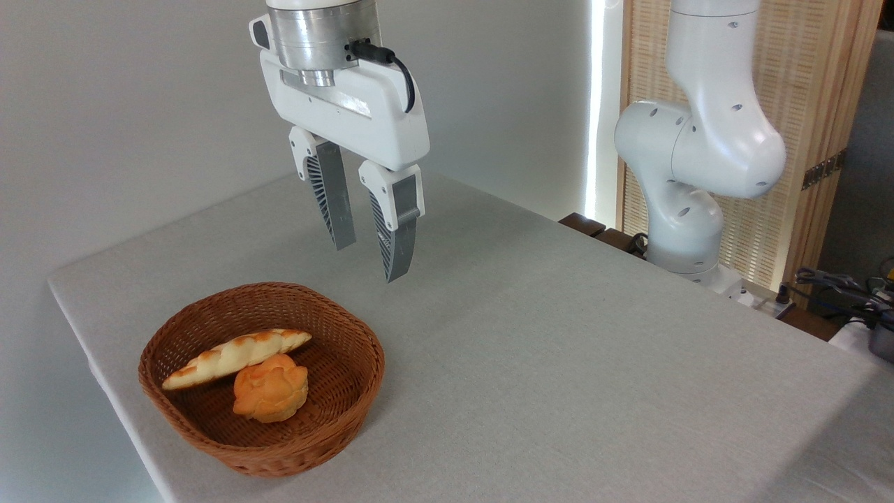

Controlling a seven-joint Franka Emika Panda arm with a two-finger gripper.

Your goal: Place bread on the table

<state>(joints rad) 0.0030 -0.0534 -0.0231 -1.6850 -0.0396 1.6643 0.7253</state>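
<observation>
basket (202, 412): near-left on table (559, 363)
bread (270, 388): in basket, near side
loaf (234, 357): in basket, just behind bread, touching
gripper (367, 262): above table, behind basket
arm base (681, 237): far right

Glossy white rounded jointed arm (705, 140); white gripper (370, 258) with ribbed grey fingers (394, 237), silver metal collar (318, 31), black cable (394, 66).

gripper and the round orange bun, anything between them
Nothing solid. In the camera view the open gripper hangs in the air above the basket; only empty space and the basket's far rim separate it from the bun.
</observation>
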